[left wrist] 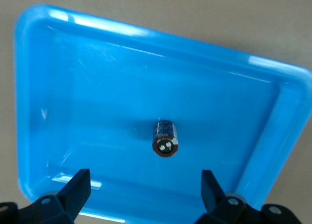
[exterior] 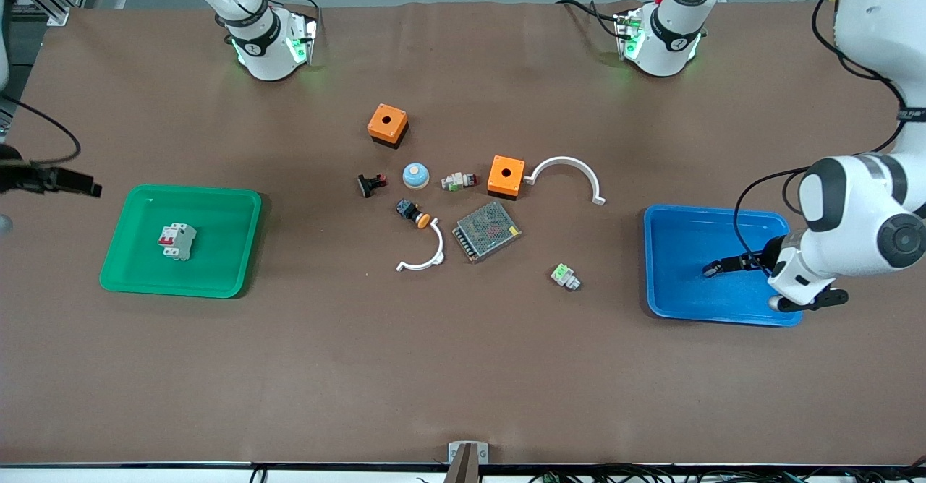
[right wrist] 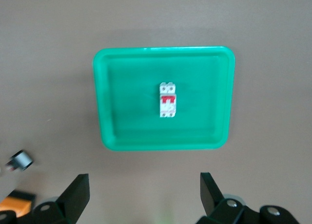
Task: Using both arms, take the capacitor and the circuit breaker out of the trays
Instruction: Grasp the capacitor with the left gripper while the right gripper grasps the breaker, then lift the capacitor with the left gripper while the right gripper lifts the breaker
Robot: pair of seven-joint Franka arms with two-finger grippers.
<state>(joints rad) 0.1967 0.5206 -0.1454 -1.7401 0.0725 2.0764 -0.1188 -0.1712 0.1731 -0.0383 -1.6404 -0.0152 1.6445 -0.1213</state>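
While the breaker (exterior: 177, 241) lies in the green tray (exterior: 130, 212), the capacitor (left wrist: 165, 138) rests in the blue tray (left wrist: 73, 48); left pincer (left wrist: 146, 192) hovers above, spread empty. Right pincer (right wrist: 145, 194), seemingly high over the table (right wrist: 273, 48), gapes empty.

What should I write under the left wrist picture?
Capacitor lying in the blue tray, open left gripper above it.

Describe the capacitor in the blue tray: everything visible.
The capacitor is a short dark cylinder with a blue-black sleeve and a dark end face bearing pale marks inside a reddish rim. It lies on its side on the floor of the blue tray, about mid-tray, touching only the floor, clear of every wall. The left hand is above it, fingers open and apart from it, so nothing holds it. In the front view the left arm hides it.
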